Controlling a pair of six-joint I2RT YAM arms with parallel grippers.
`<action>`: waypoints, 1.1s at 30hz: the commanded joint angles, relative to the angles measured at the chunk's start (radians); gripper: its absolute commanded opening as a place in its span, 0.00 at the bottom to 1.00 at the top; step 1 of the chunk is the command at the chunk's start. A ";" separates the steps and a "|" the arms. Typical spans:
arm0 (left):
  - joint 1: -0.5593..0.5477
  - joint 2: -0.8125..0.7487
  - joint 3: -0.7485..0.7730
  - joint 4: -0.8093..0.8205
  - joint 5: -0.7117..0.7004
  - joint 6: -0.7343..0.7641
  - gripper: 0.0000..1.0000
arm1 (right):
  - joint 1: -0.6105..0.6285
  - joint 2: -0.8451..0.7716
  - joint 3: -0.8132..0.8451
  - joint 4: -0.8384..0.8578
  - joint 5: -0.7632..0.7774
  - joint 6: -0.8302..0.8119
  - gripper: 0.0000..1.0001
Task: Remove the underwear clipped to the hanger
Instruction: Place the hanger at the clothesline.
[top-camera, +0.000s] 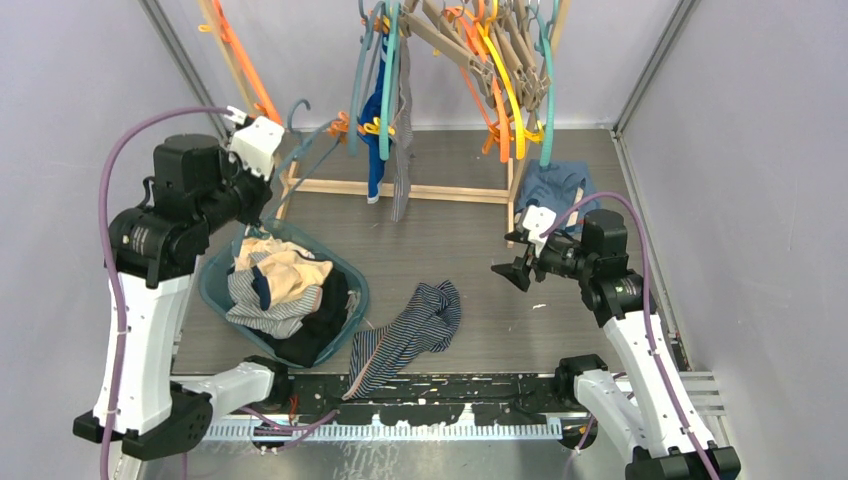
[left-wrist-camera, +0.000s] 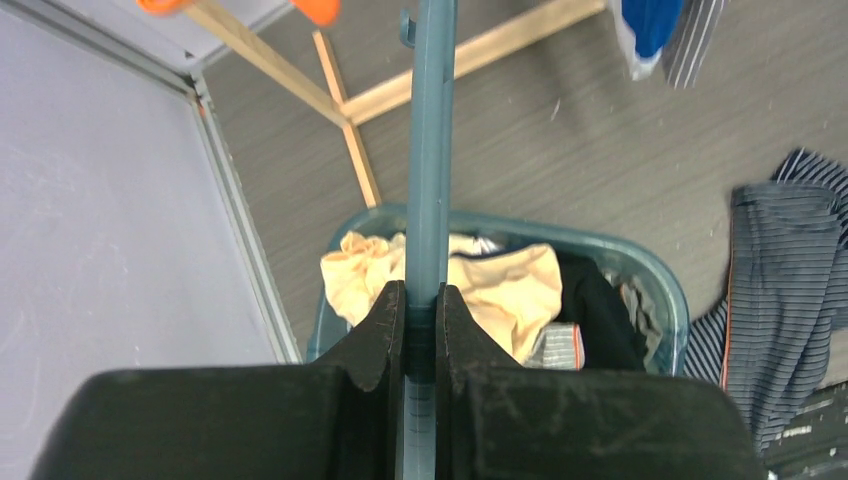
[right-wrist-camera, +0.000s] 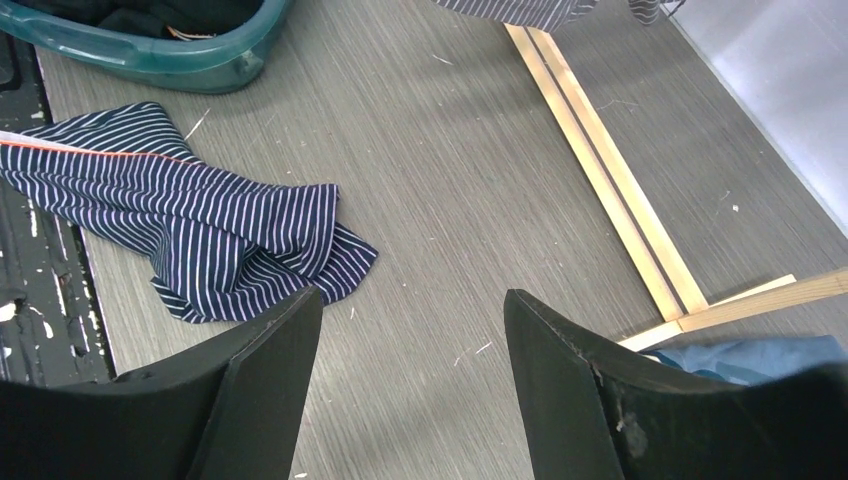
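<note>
My left gripper (top-camera: 268, 203) is shut on a bare teal hanger (top-camera: 305, 155), held above the basket; the left wrist view shows the hanger (left-wrist-camera: 430, 150) edge on between the closed fingers (left-wrist-camera: 421, 300), with no garment on it. A navy pinstriped underwear (top-camera: 410, 335) lies crumpled on the table and shows in the right wrist view (right-wrist-camera: 200, 230). My right gripper (top-camera: 510, 272) is open and empty to its right, above bare table (right-wrist-camera: 410, 295). Bright blue underwear (top-camera: 375, 130) and a grey striped one (top-camera: 403, 150) hang from hangers on the rack.
A teal basket (top-camera: 352, 275) at the left holds beige underwear (top-camera: 285, 270) and other garments; it also shows in the left wrist view (left-wrist-camera: 640, 260). The wooden rack (top-camera: 400, 188) stands at the back with several orange, yellow and teal hangers. A blue garment (top-camera: 555, 185) lies behind the right gripper.
</note>
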 joint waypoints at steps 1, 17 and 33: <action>0.004 0.070 0.144 0.112 0.005 -0.042 0.00 | -0.014 -0.019 0.002 0.060 -0.002 0.018 0.73; 0.004 0.370 0.553 0.191 0.021 -0.140 0.00 | -0.028 -0.031 -0.019 0.065 0.003 0.017 0.73; 0.005 0.419 0.488 0.462 -0.051 -0.179 0.00 | -0.029 -0.031 -0.026 0.066 0.011 0.006 0.73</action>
